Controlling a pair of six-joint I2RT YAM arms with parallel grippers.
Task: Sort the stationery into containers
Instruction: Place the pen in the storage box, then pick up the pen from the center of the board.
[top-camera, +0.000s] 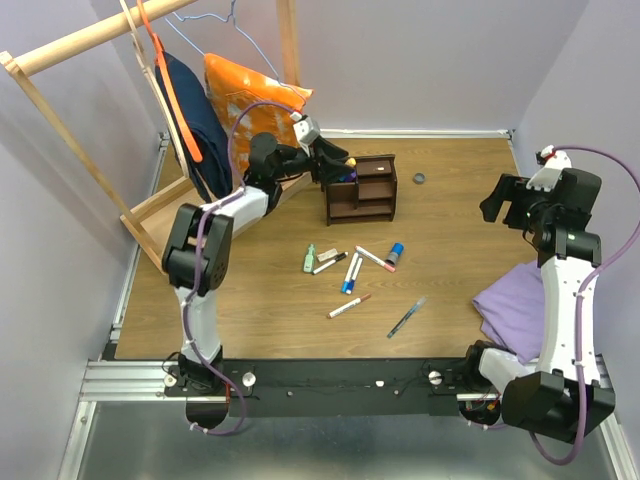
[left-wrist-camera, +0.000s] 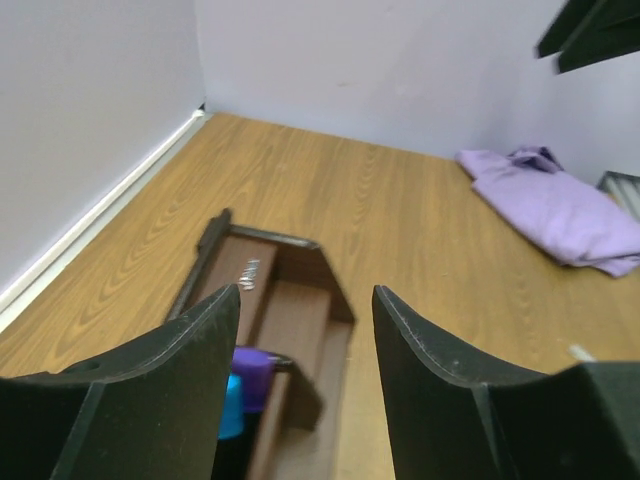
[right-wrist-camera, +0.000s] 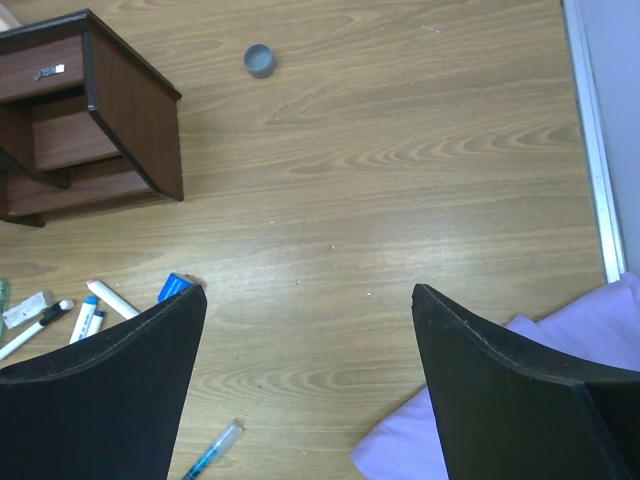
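Note:
The dark brown organizer (top-camera: 360, 188) stands at the back middle of the table. My left gripper (top-camera: 335, 165) hovers over its left end, open, with nothing between the fingers (left-wrist-camera: 305, 300). Just below the left finger, a purple-capped marker (left-wrist-camera: 250, 368) and a blue-capped one (left-wrist-camera: 231, 405) stand in a compartment of the organizer (left-wrist-camera: 265, 275). Loose stationery lies in front: a green eraser (top-camera: 309, 258), a beige piece (top-camera: 327, 255), a pink-capped marker (top-camera: 375, 259), a blue-capped marker (top-camera: 394, 256), a blue pen (top-camera: 407, 317). My right gripper (top-camera: 510, 205) is raised at the right, open and empty (right-wrist-camera: 310, 295).
A purple cloth (top-camera: 515, 310) lies at the near right. A small grey cap (top-camera: 420, 179) sits right of the organizer. The pale wooden rack (top-camera: 90, 35) with an orange bag (top-camera: 245, 100) and dark garment fills the back left corner. Walls close the table's back and sides.

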